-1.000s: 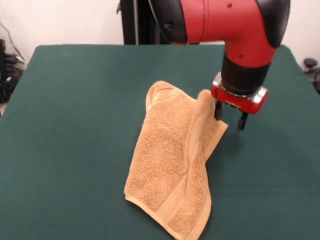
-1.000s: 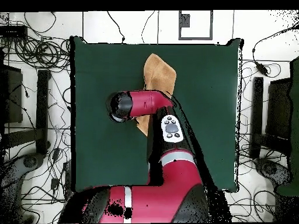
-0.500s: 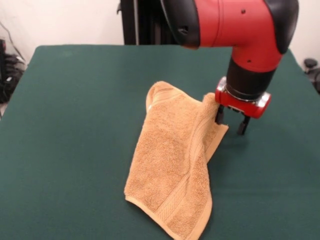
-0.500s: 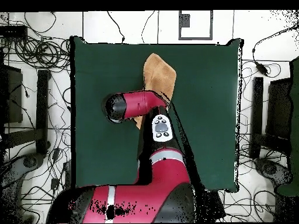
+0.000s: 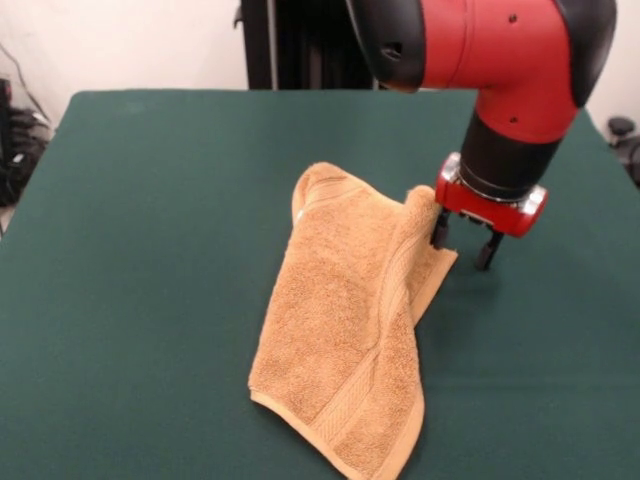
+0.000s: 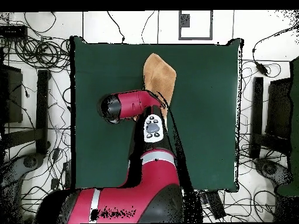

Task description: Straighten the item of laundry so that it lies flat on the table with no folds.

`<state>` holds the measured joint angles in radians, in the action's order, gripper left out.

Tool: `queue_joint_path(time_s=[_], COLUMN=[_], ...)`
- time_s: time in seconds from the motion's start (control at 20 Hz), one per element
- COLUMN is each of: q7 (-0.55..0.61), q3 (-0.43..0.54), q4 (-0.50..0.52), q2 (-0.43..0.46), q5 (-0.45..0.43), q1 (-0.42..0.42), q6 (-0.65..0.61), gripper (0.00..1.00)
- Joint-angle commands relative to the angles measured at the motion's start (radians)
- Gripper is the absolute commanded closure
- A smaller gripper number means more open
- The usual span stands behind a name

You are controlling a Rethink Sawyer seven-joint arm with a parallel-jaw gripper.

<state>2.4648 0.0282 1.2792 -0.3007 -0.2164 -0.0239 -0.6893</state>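
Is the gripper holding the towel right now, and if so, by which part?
Nothing is held: the gripper stands open beside the towel, at its raised fold.

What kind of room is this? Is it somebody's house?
Probably not a house; it looks like a robot lab. A big red robot arm works over a table covered in green cloth, with a towel on it, and the overhead view shows tangled cables all over the floor.
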Motion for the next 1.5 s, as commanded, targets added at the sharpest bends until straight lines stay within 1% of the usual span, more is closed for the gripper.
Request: queue_joint_path(time_s=[0.05,0.15,0.3,0.45,0.6,0.95,1.2,1.5], q7=[0.057,0.023,-0.103,-0.162,-0.163,-0.103,-0.125,-0.155], q3=[0.051,0.062,0.098,0.109,0.093,0.091,0.107,0.142], q4=[-0.020,-0.017,-0.037,-0.070,-0.102,-0.135,-0.147,-0.130], q2=[0.145,0.143,0.163,0.194,0.214,0.255,0.260,0.254], q5=[-0.042,-0.050,-0.092,-0.133,-0.172,-0.205,-0.216,-0.215], q1=[-0.012,0.007,0.056,0.067,0.051,0.044,0.061,0.094], q6=[0.225,0.219,0.204,0.212,0.222,0.281,0.265,0.256], gripper=[0.00,0.00,0.00,0.00,0.00,0.00,0.00,0.00])
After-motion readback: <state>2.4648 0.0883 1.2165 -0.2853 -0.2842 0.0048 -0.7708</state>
